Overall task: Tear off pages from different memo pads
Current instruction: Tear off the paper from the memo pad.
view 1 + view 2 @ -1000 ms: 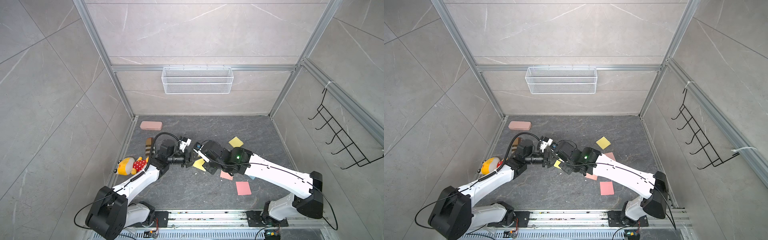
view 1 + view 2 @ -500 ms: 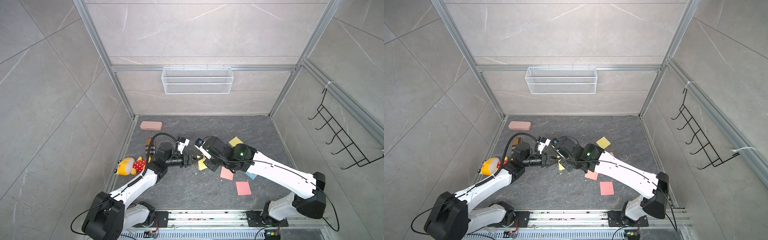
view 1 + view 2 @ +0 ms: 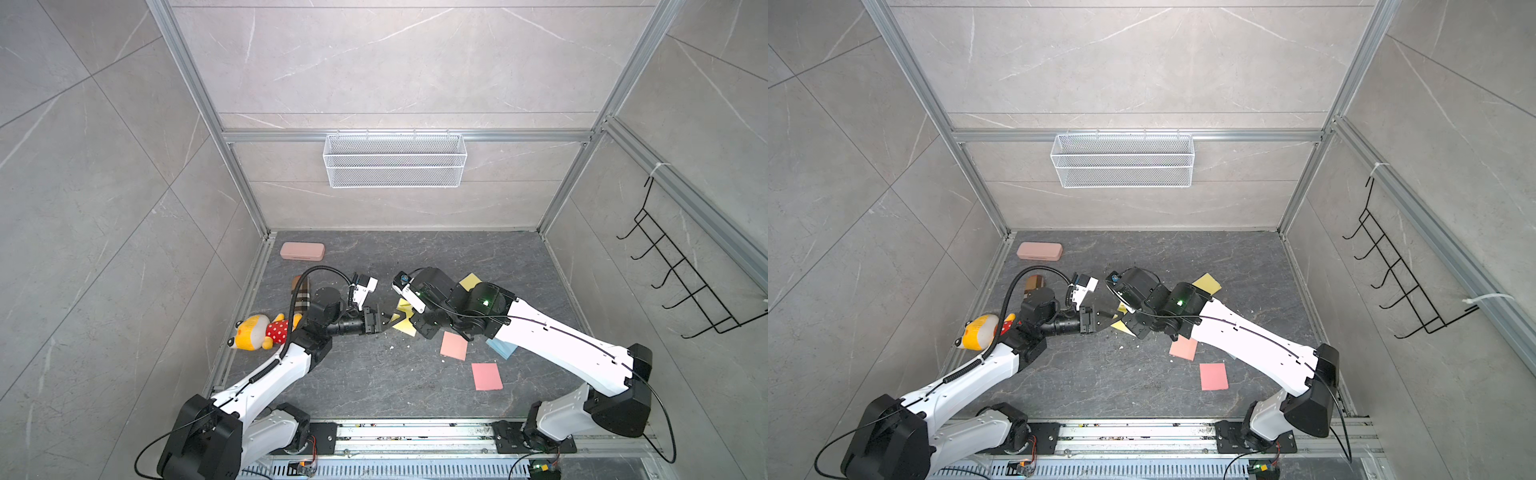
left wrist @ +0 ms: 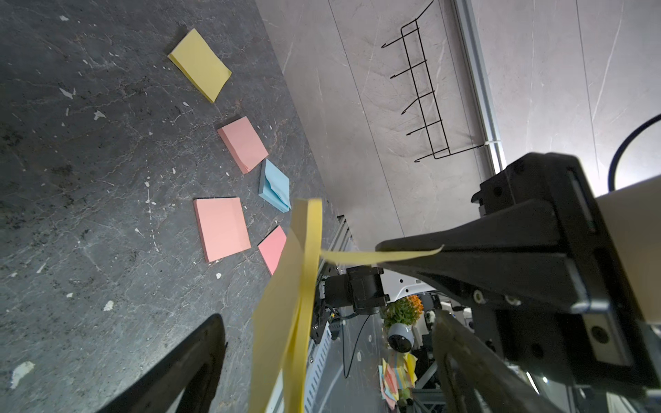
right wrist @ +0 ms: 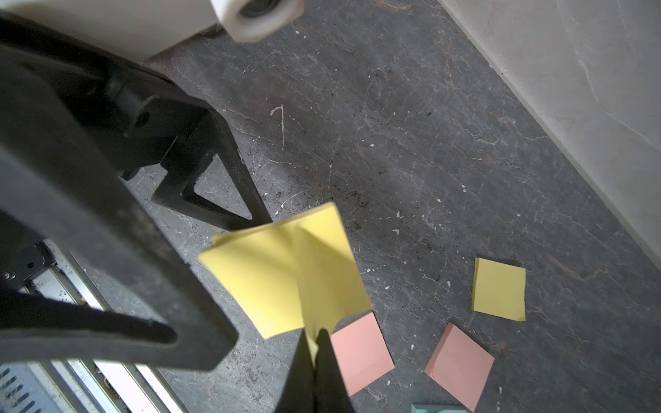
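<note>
Right wrist: pastel-yellow page (image 5: 307, 279), creased into a tented ridge

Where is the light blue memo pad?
In a top view the light blue memo pad lies on the robot's right, partly under the right arm, beside a pink square.

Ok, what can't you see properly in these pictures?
- Blue memo pad: mostly under the right arm in a top view; cut by the right wrist view's edge.
- Plush toy: partly behind the left arm in both top views.
- Yellow page in the right gripper: mostly hidden by both arms in both top views.
</note>
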Controlling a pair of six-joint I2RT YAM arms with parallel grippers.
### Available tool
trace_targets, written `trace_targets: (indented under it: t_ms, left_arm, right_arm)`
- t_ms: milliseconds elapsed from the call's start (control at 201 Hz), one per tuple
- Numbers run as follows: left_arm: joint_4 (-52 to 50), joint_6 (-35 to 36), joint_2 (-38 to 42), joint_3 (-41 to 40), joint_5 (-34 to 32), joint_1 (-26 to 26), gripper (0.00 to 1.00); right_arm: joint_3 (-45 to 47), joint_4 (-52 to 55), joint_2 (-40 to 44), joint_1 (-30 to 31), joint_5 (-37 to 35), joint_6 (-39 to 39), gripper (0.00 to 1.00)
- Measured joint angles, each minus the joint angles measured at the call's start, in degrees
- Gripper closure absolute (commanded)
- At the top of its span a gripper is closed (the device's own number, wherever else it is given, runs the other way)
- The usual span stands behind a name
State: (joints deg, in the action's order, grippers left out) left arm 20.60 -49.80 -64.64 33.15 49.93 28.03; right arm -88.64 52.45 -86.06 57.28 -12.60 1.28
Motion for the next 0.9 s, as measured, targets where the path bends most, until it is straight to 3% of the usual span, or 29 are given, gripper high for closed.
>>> trace_targets:
  t_ms: [80,204,384,458,643,897]
  left_arm:
    - [-0.1,0.5,-1.5,0.0,0.2,0.0,0.34]
    - [-1.2,2.0,-4.2,0.5,0.4,0.0,0.69]
    - [-3.1,3.6,-6.9,2.3,0.7,0.0,0.93]
    - [-4.2,4.4,-6.9,3.2,0.5,0.0,1.00]
    - [-7.0,5.8,-6.8,3.9,-1.7,0.1,1.00]
    - [-9.9,6.4,-5.4,3.9,-4.0,-0.3,1.00]
  right_arm:
    - [-0.4,0.0,0.0,-0.4,0.2,0.2,1.00]
    - [-0.5,-0.2,0.0,-0.5,0.4,0.4,1.00]
    - [-0.5,-0.5,-0.1,-0.5,-1.9,0.4,1.00]
    - [-0.2,-0.9,-0.3,-0.6,-4.7,0.4,1.00]
    - [3.3,-4.7,-1.4,-2.1,-12.0,0.7,1.00]
    - [6.7,-10.6,-3.6,-6.5,-10.3,3.5,1.00]
